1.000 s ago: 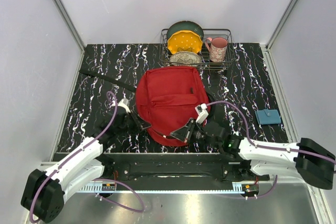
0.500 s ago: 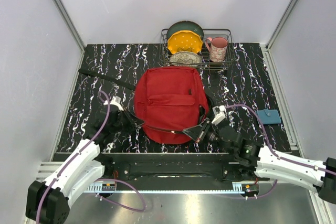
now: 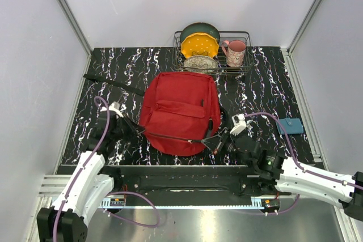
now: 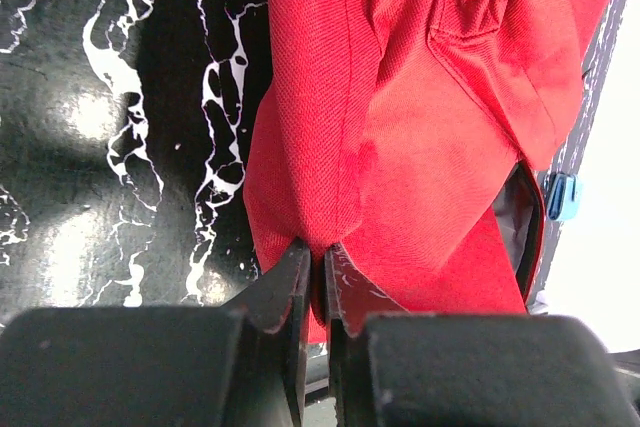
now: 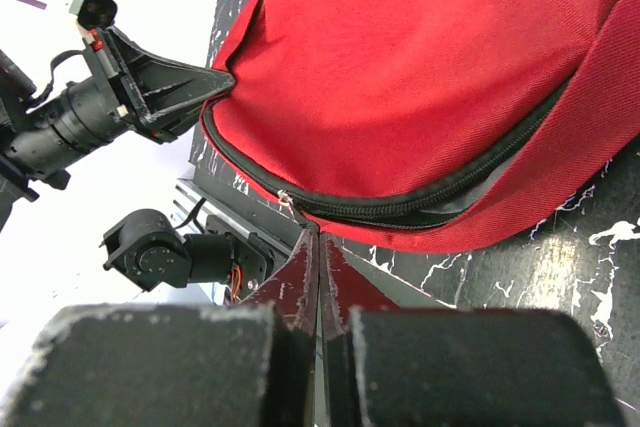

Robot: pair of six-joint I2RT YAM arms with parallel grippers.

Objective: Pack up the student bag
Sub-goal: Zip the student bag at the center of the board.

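Closing student bag (image 3: 178, 109): my left jaws pinch its red fabric, right jaws clenched on zipper pull (image 5: 290, 201). Next: drag zipper further shut.

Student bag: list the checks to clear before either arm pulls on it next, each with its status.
1. Left pincer clamped on student bag fabric: ok.
2. Right pincer shut at the zipper; puller actually held: cannot tell.
3. Opening zipped shut: not ok, a narrow slit shows grey lining.
4. Bag apart from dish rack: cannot tell, their edges meet in the top view.
5. Blue wallet lying apart from the bag: ok.
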